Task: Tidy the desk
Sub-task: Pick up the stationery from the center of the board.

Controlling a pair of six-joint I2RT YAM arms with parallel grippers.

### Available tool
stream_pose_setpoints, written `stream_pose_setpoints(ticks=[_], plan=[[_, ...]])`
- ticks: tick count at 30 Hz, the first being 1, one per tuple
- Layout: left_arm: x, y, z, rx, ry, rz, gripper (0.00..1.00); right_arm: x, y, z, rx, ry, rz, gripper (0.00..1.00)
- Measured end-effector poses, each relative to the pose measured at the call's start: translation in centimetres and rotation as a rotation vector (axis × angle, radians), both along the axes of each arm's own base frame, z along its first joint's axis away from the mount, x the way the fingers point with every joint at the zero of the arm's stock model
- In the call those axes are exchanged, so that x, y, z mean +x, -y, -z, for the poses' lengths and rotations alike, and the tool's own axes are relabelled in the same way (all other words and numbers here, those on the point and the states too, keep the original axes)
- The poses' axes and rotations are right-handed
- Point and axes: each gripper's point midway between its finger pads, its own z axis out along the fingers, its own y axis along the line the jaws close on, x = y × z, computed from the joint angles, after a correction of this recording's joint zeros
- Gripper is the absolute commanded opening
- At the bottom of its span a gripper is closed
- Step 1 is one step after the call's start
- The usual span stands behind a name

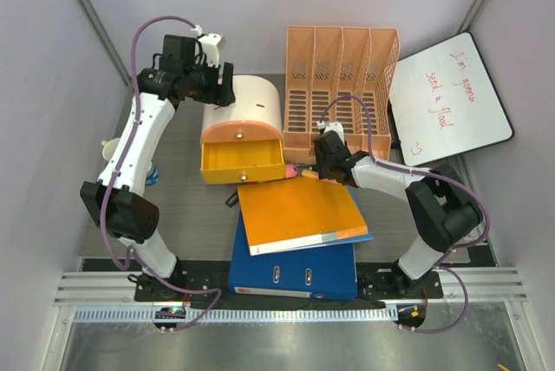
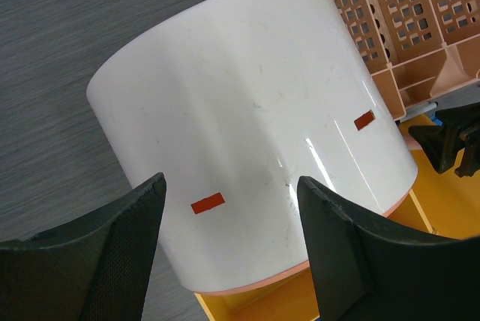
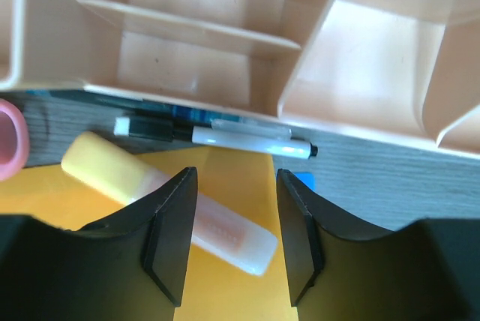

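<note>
Step in hand, as I read it: clearing the small loose items.

My right fingers (image 1: 325, 167), centre of the top view, are spread and straddle the barrel of a yellow highlighter (image 3: 127, 178). It lies slantwise on the orange folder (image 1: 299, 211), and I'm not closed on it as far as I can tell. A white marker (image 3: 240, 141) lies just behind it, at the foot of the peach file rack (image 1: 342, 85).

My left fingers (image 1: 221, 89), upper left, are also spread and hold nothing. They hover over the white drawer unit (image 2: 247, 126), whose yellow drawer (image 1: 241, 163) stands open.

The worktop (image 1: 186, 215) is the grey slab filling mid-frame under all this, bare at the left.

Next, my guess: drop slightly, square up to the slanted barrel, close and lift, then carry it left to the drawer. Risk: it rolls on the folder.
</note>
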Motion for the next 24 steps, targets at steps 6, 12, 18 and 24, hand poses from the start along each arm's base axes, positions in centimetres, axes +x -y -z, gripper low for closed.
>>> stream_pose_setpoints(ticks=[6, 12, 18, 24], plan=[[0.0, 0.0, 0.0, 0.003, 0.001, 0.002, 0.72, 1.2, -0.6, 0.3, -0.018, 0.012, -0.029, 0.53], [0.0, 0.0, 0.0, 0.005, 0.0, 0.003, 0.71, 1.8, -0.9, 1.5, -0.048, -0.003, -0.049, 0.53], [0.0, 0.0, 0.1, 0.005, 0.0, 0.003, 0.72, 2.6, -1.3, 1.6, -0.058, 0.007, -0.063, 0.52], [0.0, 0.0, 0.1, 0.005, -0.001, 0.003, 0.71, 3.1, -1.7, 1.6, -0.036, 0.019, -0.071, 0.42]])
